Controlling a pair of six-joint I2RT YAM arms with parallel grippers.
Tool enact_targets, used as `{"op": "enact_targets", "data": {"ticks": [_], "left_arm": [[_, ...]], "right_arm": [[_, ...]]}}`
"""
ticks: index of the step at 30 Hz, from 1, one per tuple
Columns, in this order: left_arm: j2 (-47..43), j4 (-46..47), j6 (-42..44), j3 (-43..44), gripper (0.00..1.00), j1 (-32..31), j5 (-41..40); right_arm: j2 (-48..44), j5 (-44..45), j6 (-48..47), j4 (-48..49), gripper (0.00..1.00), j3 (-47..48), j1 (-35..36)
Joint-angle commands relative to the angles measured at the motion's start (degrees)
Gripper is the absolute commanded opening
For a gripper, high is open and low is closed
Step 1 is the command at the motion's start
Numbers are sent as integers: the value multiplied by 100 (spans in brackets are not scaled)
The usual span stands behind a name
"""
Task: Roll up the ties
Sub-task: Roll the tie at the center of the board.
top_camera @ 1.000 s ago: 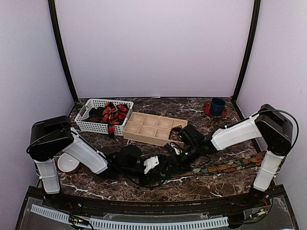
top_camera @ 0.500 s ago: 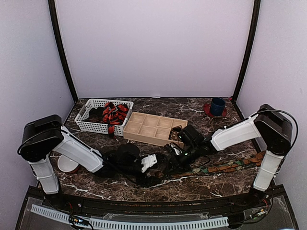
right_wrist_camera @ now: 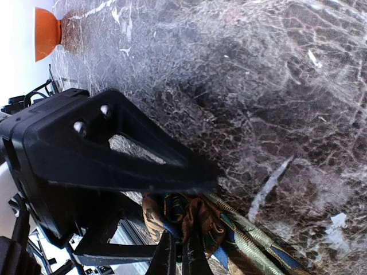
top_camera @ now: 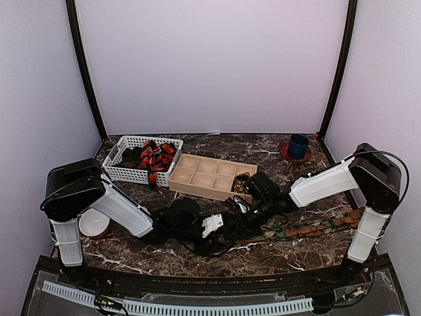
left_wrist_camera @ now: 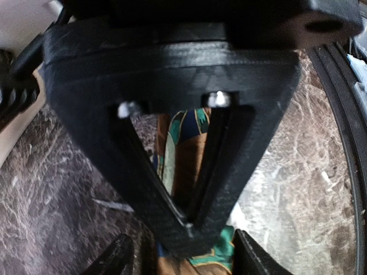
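A brown-orange tie with green patches point(top_camera: 309, 230) lies along the table from the middle to the right edge. Its near end is bunched into a loose roll point(right_wrist_camera: 223, 220). My left gripper point(top_camera: 229, 227) is open around that end; in the left wrist view the fingertips point(left_wrist_camera: 192, 226) are apart, with the brown and green fabric point(left_wrist_camera: 183, 149) between them. My right gripper point(top_camera: 243, 214) is nearly shut, its fingers point(right_wrist_camera: 149, 160) at the roll and between the left fingertips. The right gripper point(right_wrist_camera: 183, 212) has the fabric between its fingers. More ties, red-and-black striped point(top_camera: 156, 157), lie in a white basket.
The white basket point(top_camera: 125, 171) stands at the back left, a wooden compartment tray point(top_camera: 207, 174) beside it. A blue cup on a red saucer point(top_camera: 297, 147) is at the back right. A white bowl point(top_camera: 92, 225) sits by the left arm's base.
My left arm swung out to the left and came back, and its wrist ends slightly further right. It is open around the tie's end. The right arm has not visibly moved.
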Motion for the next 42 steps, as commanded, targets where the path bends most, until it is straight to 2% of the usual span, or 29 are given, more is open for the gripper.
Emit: {"op": "enact_targets", "data": {"ticks": [1, 3, 5, 10, 14, 17, 20, 24, 25, 26, 30, 32, 34, 37, 42], "left_arm": [[126, 1, -60, 92, 53, -16, -141], [-1, 19, 5, -121, 43, -17, -195], [-138, -16, 64, -360, 38, 3, -236], [-374, -116, 74, -698, 35, 36, -205], [-348, -126, 8, -594, 37, 36, -256], [-353, -67, -110, -511, 45, 36, -329], [-610, 60, -188, -588, 65, 36, -334], [-1454, -114, -299, -755, 82, 36, -672], [-1703, -134, -348, -831, 93, 36, -775], [-1987, -130, -410, -920, 98, 36, -851], [-2513, -46, -1158, -1236, 99, 71, -1501], [-2339, -557, -1285, -1071, 99, 140, -1141], [-2141, -836, -930, -991, 99, 150, -452], [-1937, -40, -869, -1370, 99, 150, -267], [-1385, 446, -571, -1468, 93, 151, 62]], "right_arm": [[-93, -23, -41, -25, 0, 11, -11], [-178, 6, -82, -130, 0, -4, -36], [-317, 16, -93, -197, 0, -101, -95], [-473, 100, -134, -305, 0, -347, -182], [-278, 80, -105, -151, 0, -443, -118], [-64, 140, -143, -84, 0, -434, -67], [107, 260, -224, -129, 0, -355, -69], [202, 333, -275, -183, 0, -360, -69], [206, 355, -289, -195, 0, -382, -65], [208, 360, -299, -203, 0, -401, -64], [220, 381, -328, -222, 0, -371, -69], [242, 370, -362, -247, 0, -312, -68], [258, 340, -389, -264, 0, -265, -69], [268, 320, -449, -335, 0, -225, -69], [285, 300, -552, -466, 0, -205, -66]]}}
